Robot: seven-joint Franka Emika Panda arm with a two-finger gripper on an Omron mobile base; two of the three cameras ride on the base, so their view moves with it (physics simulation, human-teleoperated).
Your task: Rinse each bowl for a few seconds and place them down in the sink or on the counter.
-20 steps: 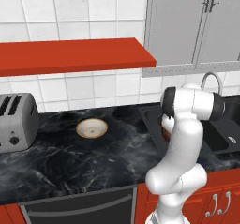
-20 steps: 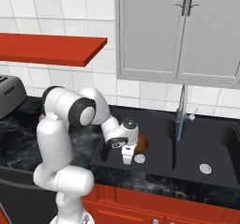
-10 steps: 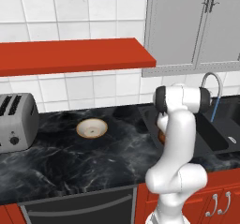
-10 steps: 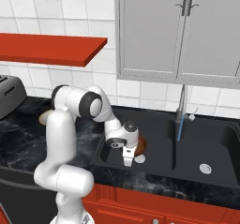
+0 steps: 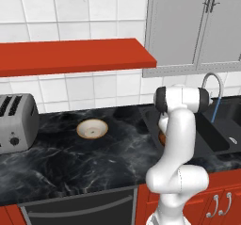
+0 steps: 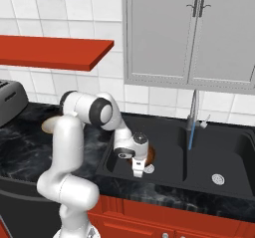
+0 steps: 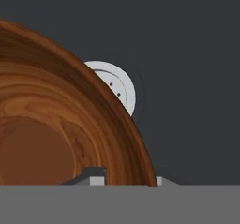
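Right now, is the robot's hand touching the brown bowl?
Cannot tell. In the hand view the gripper straddles the brown bowl's rim, but no clear contact or gap shows.

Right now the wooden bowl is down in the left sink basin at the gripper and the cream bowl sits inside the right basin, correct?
Not quite. The wooden bowl is in the left basin of the sink at the gripper, but the cream bowl sits on the counter near the toaster, as the left base view shows.
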